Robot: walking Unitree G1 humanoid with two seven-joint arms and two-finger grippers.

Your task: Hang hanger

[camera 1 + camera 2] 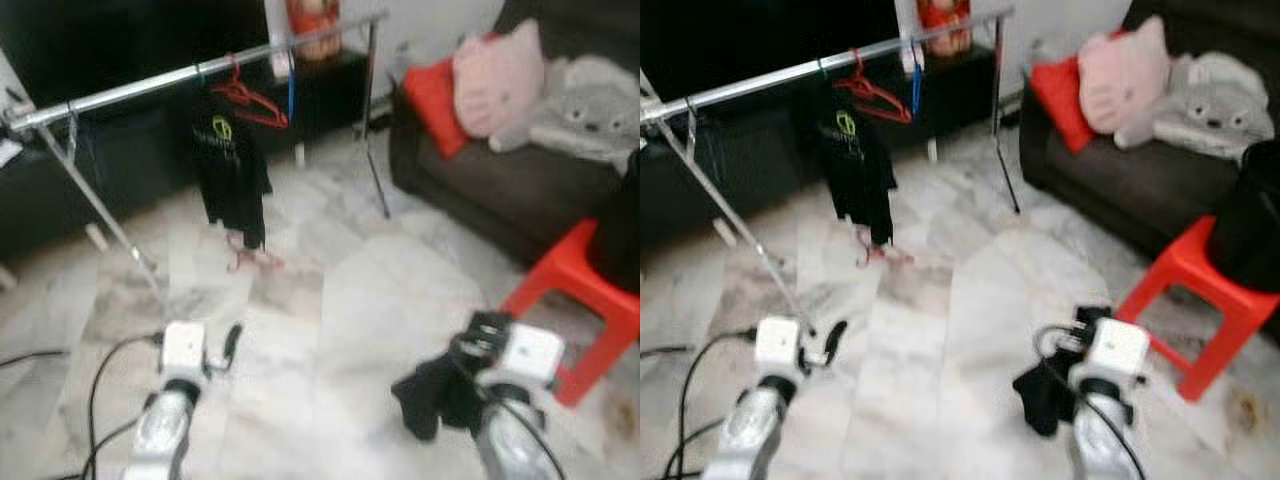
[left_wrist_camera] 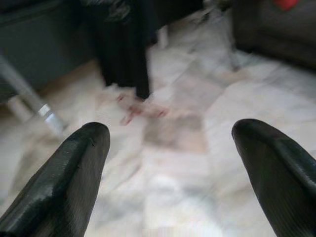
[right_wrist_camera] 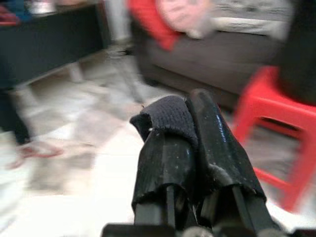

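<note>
The left eye view looks down over a marble floor [image 1: 330, 300] with a silver clothes rail [image 1: 150, 85] crossing the upper left. A black T-shirt [image 1: 230, 170] hangs near the rail's middle, and just beside it, toward the rail's right end, a red hanger [image 1: 248, 98] is hooked on the bar next to a blue hanger [image 1: 291, 95]. Another reddish hanger [image 1: 250, 258] lies on the floor below the shirt's hem. Near the lower edge, the left gripper [image 2: 168, 148] is held well above the bare floor, its two black fingers [image 2: 81, 158] spread wide apart with nothing between them. Further right, the right gripper [image 3: 190, 133] is clamped tight on a piece of black cloth [image 3: 165, 116], which is pinched between its fingers and droops in a dark bundle [image 1: 435, 395] below the wrist. Whether a hanger sits inside that cloth cannot be told. To the right, a red plastic stool [image 1: 585, 300] stands by the dark sofa [image 1: 500, 190], which carries a red cushion [image 1: 435, 100], a pink plush pillow [image 1: 495, 80] and a grey plush toy [image 1: 590, 105].
</note>
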